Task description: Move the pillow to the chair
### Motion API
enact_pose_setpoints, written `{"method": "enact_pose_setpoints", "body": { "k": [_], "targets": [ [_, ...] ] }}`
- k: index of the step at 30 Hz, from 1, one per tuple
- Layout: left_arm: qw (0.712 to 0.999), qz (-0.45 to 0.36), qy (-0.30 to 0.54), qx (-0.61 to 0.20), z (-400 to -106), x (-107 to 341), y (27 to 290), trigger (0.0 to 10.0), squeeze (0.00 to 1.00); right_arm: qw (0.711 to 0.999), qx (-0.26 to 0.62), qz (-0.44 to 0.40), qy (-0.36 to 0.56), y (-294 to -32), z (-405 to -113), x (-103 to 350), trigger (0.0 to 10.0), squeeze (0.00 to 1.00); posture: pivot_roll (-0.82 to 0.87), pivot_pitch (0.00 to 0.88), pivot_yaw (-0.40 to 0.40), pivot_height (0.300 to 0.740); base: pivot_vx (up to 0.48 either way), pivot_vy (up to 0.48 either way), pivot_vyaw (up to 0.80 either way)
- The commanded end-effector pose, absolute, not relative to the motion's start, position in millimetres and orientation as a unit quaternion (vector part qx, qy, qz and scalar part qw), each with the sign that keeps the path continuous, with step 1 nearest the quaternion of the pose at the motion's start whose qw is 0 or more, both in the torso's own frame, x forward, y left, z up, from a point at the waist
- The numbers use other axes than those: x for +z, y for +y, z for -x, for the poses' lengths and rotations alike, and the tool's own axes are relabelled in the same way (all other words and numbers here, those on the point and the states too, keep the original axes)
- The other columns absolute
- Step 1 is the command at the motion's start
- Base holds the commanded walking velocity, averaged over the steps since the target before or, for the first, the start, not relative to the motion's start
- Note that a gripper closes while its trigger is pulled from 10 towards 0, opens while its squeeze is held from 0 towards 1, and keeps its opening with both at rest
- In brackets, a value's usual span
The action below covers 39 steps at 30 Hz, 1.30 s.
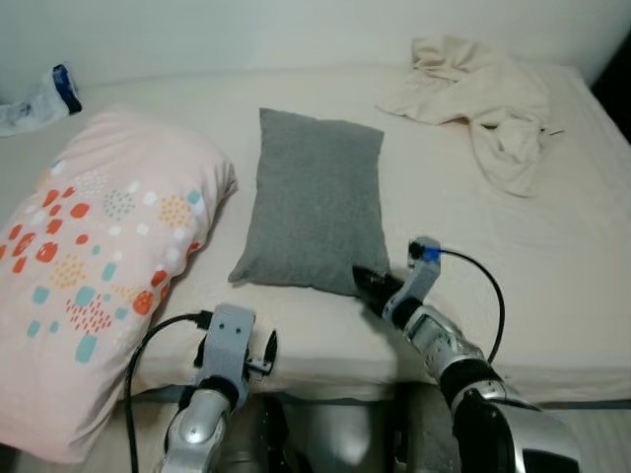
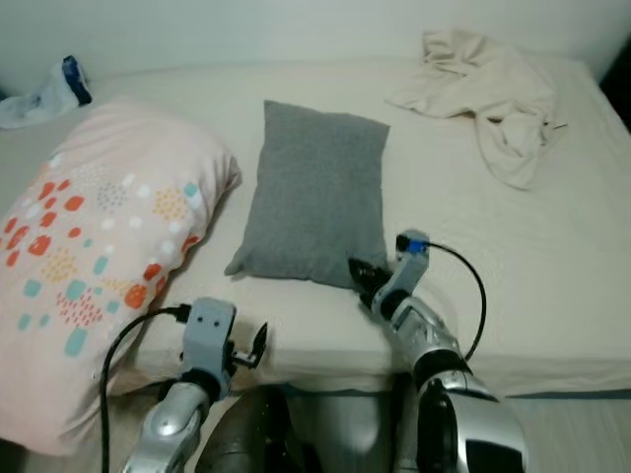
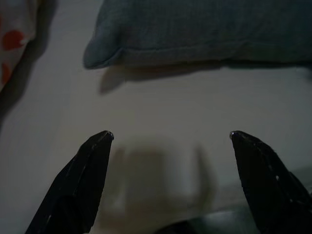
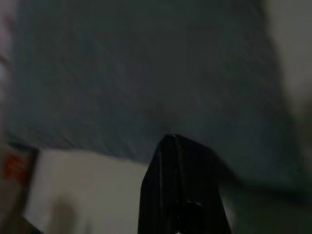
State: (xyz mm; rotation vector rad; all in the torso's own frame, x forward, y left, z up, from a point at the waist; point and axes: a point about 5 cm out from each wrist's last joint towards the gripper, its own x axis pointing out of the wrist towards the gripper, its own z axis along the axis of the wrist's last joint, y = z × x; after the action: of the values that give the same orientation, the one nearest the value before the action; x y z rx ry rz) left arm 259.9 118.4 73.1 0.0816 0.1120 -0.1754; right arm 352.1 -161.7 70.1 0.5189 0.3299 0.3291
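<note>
Your grey pillow point(image 1: 315, 202) lies on the bed point(image 1: 552, 256); right claw point(image 1: 367, 286) touches its corner (grip unclear), left claw point(image 3: 170, 141) wide.

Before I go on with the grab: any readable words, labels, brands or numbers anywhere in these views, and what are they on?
None can be read.
Grey pillow: plain fabric, no tag visible.
Pink pillow: printed dots and blobs only, no lettering.
White and blue item at the bed's far corner: too small and blurred to tell.
Left gripper and right gripper: no markings visible.
</note>
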Motion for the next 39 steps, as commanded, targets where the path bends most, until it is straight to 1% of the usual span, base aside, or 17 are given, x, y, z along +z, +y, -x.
{"method": "enact_pose_setpoints", "body": {
  "k": [1, 3, 4, 7, 8, 9, 10, 11, 12, 13, 14, 19, 21, 27, 32, 35, 39],
  "targets": [
    [0.993, -0.031, 0.09, -0.076, -254, 59, 123, 10.0, 0.0, 0.937, 0.152, -0.25, 0.193, -161, -344, 57, 0.0, 0.0, 0.17, 0.304, 0.057, 0.621, 0.0, 0.0, 0.0],
    [0.992, -0.031, 0.091, -0.077, -255, 59, 122, 10.0, 0.0, 0.938, 0.146, -0.246, 0.198, -164, -343, 55, 0.0, 0.0, 0.17, 0.304, 0.057, 0.621, 0.0, 0.0, 0.0],
    [0.992, -0.026, 0.091, -0.082, -258, 60, 119, 10.0, 0.0, 0.943, 0.097, -0.244, 0.203, -178, -338, 48, 0.0, 0.0, 0.16, 0.287, 0.055, 0.621, 0.0, 0.0, 0.0],
    [0.992, -0.024, 0.091, -0.084, -259, 60, 117, 10.0, 0.0, 0.945, 0.083, -0.249, 0.196, -183, -336, 47, 0.0, 0.0, 0.16, 0.285, 0.055, 0.621, 0.0, 0.0, 0.0],
    [0.992, -0.02, 0.09, -0.09, -260, 60, 115, 10.0, 0.0, 0.942, 0.069, -0.301, 0.134, -195, -336, 54, 1.0, 0.0, 0.16, 0.279, 0.056, 0.621, 0.0, 0.0, 0.0],
    [0.992, -0.019, 0.09, -0.091, -260, 60, 114, 10.0, 0.0, 0.939, 0.062, -0.322, 0.107, -200, -336, 57, 5.8, 0.0, 0.16, 0.279, 0.057, 0.621, 0.0, 0.0, 0.0],
    [0.992, -0.019, 0.09, -0.091, -260, 60, 114, 10.0, 0.0, 0.939, 0.062, -0.322, 0.107, -200, -336, 57, 5.8, 0.0, 0.16, 0.279, 0.057, 0.621, 0.0, 0.0, 0.0],
    [0.991, -0.019, 0.09, -0.092, -260, 60, 114, 10.0, 0.0, 0.934, 0.057, -0.341, 0.088, -205, -335, 58, 10.0, 0.0, 0.16, 0.278, 0.057, 0.621, 0.0, 0.0, 0.0],
    [0.991, -0.018, 0.09, -0.093, -261, 60, 114, 10.0, 0.0, 0.93, 0.054, -0.356, 0.078, -208, -333, 58, 10.0, 0.57, 0.17, 0.28, 0.06, 0.621, 0.0, 0.0, 0.0],
    [0.991, -0.018, 0.09, -0.093, -261, 60, 114, 10.0, 0.0, 0.93, 0.054, -0.356, 0.078, -208, -333, 58, 10.0, 0.57, 0.17, 0.28, 0.06, 0.621, 0.0, 0.0, 0.0],
    [0.991, -0.018, 0.09, -0.093, -261, 60, 114, 10.0, 0.0, 0.925, 0.051, -0.368, 0.075, -209, -332, 57, 10.0, 1.0, 0.17, 0.28, 0.06, 0.621, 0.0, 0.0, 0.0],
    [0.991, -0.019, 0.091, -0.095, -257, 60, 115, 10.0, 0.0, 0.904, 0.008, -0.418, 0.085, -215, -319, 40, 10.0, 1.0, 0.19, 0.291, 0.069, 0.621, 0.0, 0.0, 0.0],
    [0.991, -0.021, 0.092, -0.094, -254, 60, 117, 10.0, 0.0, 0.893, 0.019, -0.444, 0.074, -212, -317, 38, 10.0, 1.0, 0.2, 0.309, 0.077, 0.621, 0.0, 0.0, 0.0],
    [0.991, -0.023, 0.095, -0.092, -248, 61, 120, 10.0, 0.0, 0.879, 0.05, -0.471, 0.059, -204, -319, 40, 10.0, 1.0, 0.22, 0.33, 0.088, 0.621, 0.0, 0.0, 0.0],
    [0.99, -0.026, 0.099, -0.096, -239, 63, 122, 10.0, 0.0, 0.861, 0.082, -0.502, 0.012, -204, -328, 56, 10.0, 1.0, 0.27, 0.358, 0.11, 0.621, 0.0, 0.0, 0.0],
    [0.989, -0.029, 0.102, -0.099, -234, 64, 124, 10.0, 0.0, 0.859, 0.08, -0.506, -0.004, -209, -333, 64, 10.0, 1.0, 0.28, 0.37, 0.119, 0.621, 0.0, 0.0, 0.0],
    [0.989, -0.032, 0.107, -0.099, -228, 67, 127, 10.0, 0.0, 0.867, 0.041, -0.496, 0.022, -213, -335, 62, 10.0, 1.0, 0.31, 0.401, 0.14, 0.621, 0.0, 0.0, 0.0]
  ]
}}
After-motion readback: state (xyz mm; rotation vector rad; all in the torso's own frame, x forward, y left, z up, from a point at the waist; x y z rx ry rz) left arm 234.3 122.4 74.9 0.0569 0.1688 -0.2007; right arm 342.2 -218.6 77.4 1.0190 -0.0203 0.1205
